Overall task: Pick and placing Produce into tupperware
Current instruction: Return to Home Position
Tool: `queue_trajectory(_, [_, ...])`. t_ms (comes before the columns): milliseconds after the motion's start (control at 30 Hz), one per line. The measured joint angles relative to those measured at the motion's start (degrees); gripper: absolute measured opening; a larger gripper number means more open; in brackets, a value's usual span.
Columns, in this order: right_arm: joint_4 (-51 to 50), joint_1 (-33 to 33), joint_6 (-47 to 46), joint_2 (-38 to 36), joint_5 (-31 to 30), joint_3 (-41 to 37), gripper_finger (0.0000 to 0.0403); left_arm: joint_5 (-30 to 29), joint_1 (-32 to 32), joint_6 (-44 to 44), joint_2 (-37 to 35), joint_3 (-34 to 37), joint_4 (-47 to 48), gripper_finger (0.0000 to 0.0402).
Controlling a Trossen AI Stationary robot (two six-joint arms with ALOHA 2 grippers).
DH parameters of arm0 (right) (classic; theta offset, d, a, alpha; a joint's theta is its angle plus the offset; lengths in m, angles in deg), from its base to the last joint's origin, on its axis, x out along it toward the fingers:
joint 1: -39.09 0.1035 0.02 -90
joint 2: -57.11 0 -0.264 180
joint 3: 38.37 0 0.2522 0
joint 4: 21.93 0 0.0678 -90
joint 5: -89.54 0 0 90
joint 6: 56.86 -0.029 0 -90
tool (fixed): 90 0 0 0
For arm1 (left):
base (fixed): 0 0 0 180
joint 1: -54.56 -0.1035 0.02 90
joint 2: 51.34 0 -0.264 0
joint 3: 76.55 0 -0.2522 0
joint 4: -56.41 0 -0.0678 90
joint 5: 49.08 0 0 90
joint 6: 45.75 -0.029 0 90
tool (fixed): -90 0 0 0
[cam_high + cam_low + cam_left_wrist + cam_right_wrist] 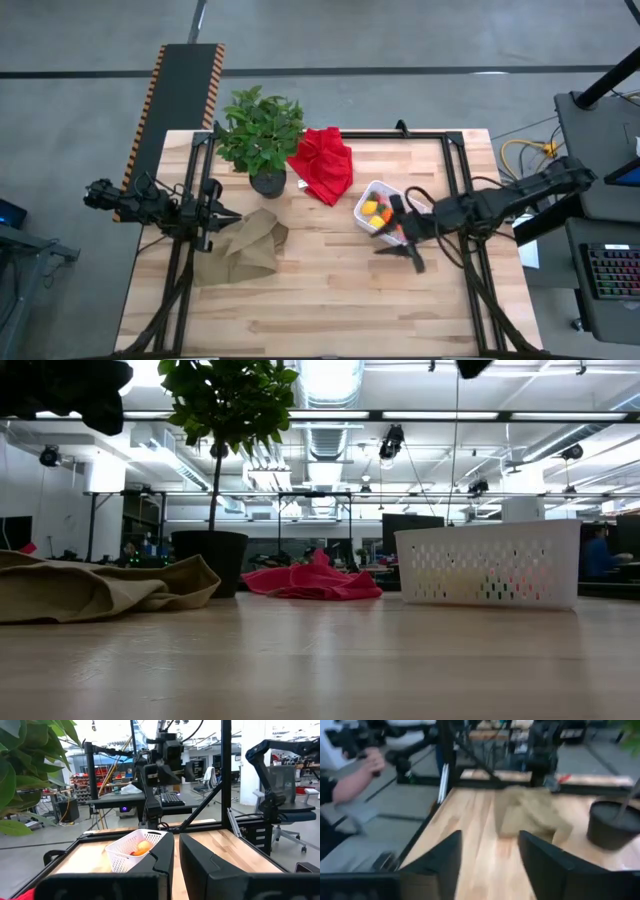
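The produce [377, 211] sits in the tupperware [366, 195] near the table's right edge, light, hard and slippery, best pinched across its middle, beside the right pincer [411, 243], open and empty.

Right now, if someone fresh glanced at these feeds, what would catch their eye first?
Probably the red cloth bunched at the table's far middle, beside the leafy potted plant. Next, the white tupperware right of centre, with yellow, orange and red produce inside it and the right gripper open just beside it. The left gripper waits at the left edge, by the tan cloth.
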State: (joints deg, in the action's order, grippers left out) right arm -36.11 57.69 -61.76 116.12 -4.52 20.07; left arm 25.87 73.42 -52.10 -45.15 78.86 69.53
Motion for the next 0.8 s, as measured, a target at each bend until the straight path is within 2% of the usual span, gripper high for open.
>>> queue_trajectory(133, [-8.7, 3.4, -2.7, -4.2, -2.7, -0.2, 0.0122, 0.0, 0.0, 0.0, 0.0, 0.0, -0.1, 0.0015])
queue_trajectory(300, [-9.8, 5.8, 4.7, -8.7, -15.0, -2.8, 0.0026, 0.0, 0.0, 0.0, 0.2, 0.0, -0.2, 0.0015])
queue_trajectory(400, [-9.5, 4.3, 8.8, -11.6, -18.3, -6.2, 0.0014, 0.0, 0.0, 0.0, 0.3, 0.0, -0.1, 0.0015])
queue_trajectory(467, [-7.9, 2.2, 9.5, -14.6, -16.2, -9.7, 0.0010, 0.0, 0.0, 0.0, 0.5, 0.0, -0.2, 0.0015])
queue_trajectory(567, [-0.6, -3.4, 9.3, -18.9, -4.3, -16.3, 0.0009, -0.1, 0.0, 0.0, 0.6, 0.0, -0.1, 0.0015])
queue_trajectory(633, [5.3, -7.6, 8.5, -21.0, 0.7, -20.8, 0.0008, -0.5, 0.0, 0.0, 0.6, 0.0, -0.2, 0.0015])
queue_trajectory(800, [6.0, -15.3, 7.1, -25.0, 2.9, -26.3, 0.0008, -0.6, 0.0, 0.0, 0.6, 0.0, -0.2, 0.0015])
